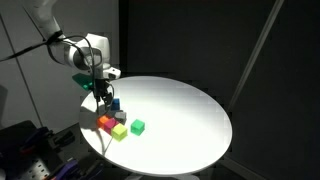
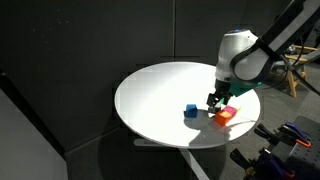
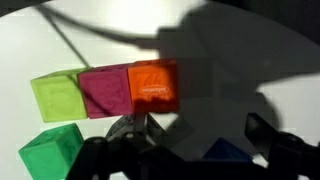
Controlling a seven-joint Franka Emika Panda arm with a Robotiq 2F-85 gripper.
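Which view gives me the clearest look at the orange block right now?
The wrist view: the orange block sits large and central, its side against the magenta block. In both exterior views the orange block is only a small bright patch beside the gripper.

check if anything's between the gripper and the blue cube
Nothing visible is. The open gripper hovers above and to one side of the blue cube with only air between them. The orange cube lies to one side, apart from the blue one.
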